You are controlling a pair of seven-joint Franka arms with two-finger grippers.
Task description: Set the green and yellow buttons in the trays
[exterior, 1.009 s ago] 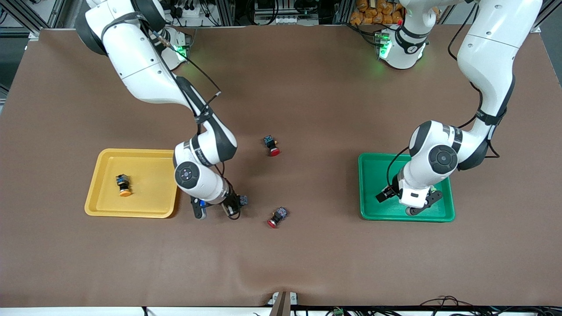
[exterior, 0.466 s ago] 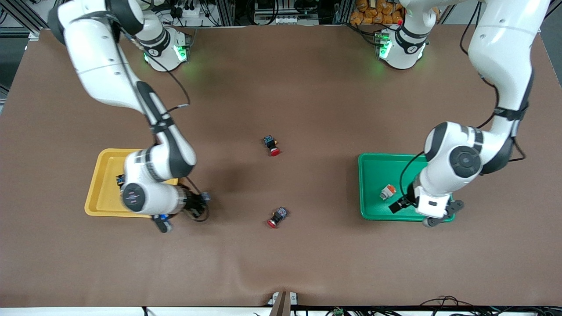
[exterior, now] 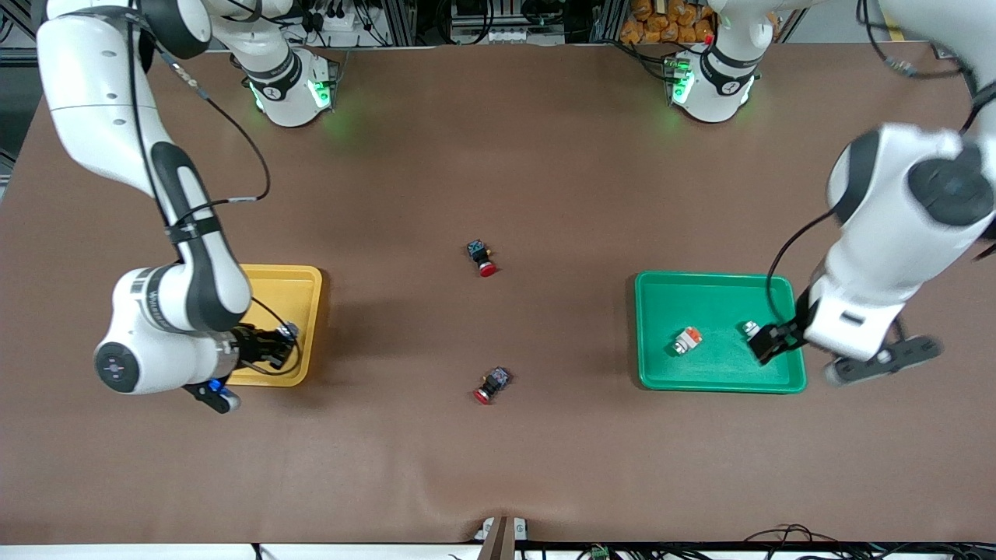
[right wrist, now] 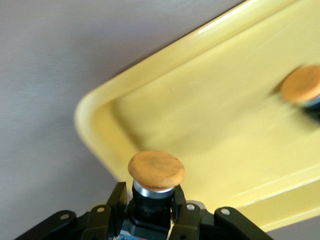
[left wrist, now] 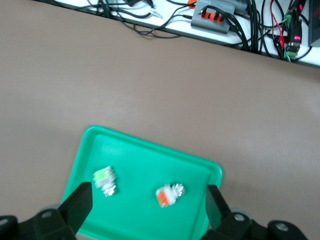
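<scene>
Red-capped buttons mid-table between trays, right gripper fingers pinching orange-capped button over yellow tray, left gripper fingers spread over green tray.

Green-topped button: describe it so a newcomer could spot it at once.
Find the green tray at the left arm's end of the table. Two white-silver buttons lie in it; the green-topped button is the one toward the tray's outer end, below the open left pincer. Its neighbour, the orange-topped button, lies toward the middle of the table and differs only in cap colour.
</scene>
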